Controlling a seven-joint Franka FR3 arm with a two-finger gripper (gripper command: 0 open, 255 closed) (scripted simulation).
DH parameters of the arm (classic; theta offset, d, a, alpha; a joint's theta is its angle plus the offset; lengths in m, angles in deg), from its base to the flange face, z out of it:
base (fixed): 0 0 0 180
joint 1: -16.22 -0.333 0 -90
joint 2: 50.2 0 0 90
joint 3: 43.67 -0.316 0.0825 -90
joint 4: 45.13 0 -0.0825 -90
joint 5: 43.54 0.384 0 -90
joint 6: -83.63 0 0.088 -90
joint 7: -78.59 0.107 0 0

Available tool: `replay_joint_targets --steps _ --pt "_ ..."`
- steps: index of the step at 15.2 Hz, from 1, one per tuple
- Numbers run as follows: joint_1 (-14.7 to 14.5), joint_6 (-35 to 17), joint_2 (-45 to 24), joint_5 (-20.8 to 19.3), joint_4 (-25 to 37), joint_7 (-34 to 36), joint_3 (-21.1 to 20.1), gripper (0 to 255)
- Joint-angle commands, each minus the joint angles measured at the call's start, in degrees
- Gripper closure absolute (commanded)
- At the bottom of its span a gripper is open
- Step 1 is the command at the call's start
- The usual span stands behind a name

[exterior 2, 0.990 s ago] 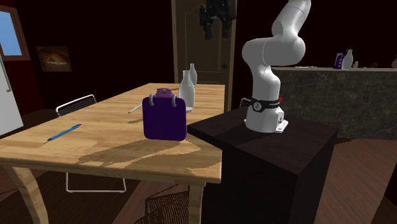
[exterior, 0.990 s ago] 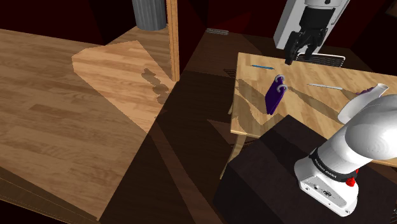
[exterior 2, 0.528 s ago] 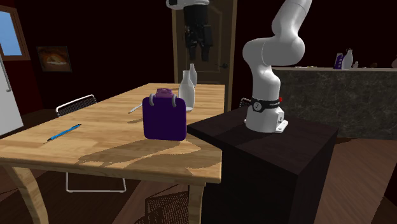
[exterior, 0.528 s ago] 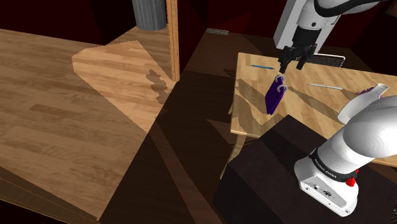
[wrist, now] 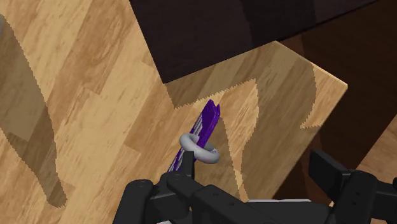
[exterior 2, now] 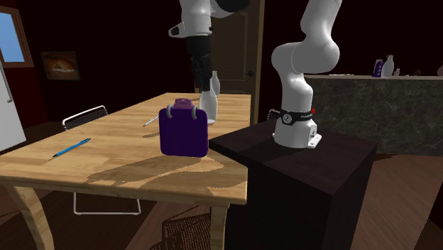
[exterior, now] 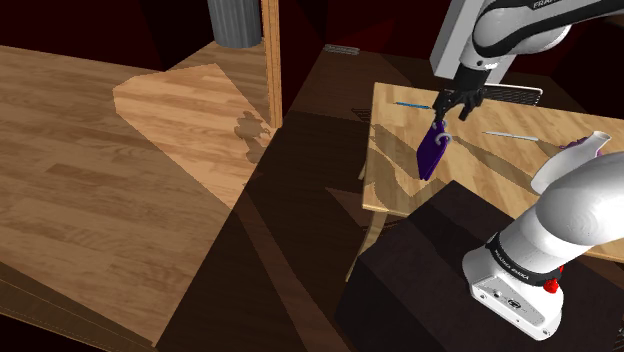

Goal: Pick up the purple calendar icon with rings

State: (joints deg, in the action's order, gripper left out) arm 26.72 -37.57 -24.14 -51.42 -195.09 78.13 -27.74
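Wooden table [exterior 2: 106, 167] in a dim house: my claw [exterior: 446, 105] hangs just above the purple calendar icon [exterior: 431, 150], fingers spread wide and gripping nothing. The icon stands upright near the table's edge, right of centre in the shoulder view. Its grey ring [wrist: 198, 151] sits right at the tip of my left-hand finger in the wrist view, partly hidden by it. White bottles [exterior 2: 210, 96] crowd close behind in the second exterior view's upper middle. A blue pen [exterior 2: 71, 148] lies well apart at left, with a chair [exterior 2: 85, 117] beyond.
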Motion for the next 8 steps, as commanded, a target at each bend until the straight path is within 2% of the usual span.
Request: replay_joint_targets --steps 1,4,8 --pt "0.29 -4.83 -4.28 0.27 -0.08 -0.95 1.67 0" --pt "0.67 -10.57 -10.68 1.54 1.03 -3.39 4.39 0" --pt "0.52 -14.48 -14.04 2.57 0.48 -4.51 5.26 0"
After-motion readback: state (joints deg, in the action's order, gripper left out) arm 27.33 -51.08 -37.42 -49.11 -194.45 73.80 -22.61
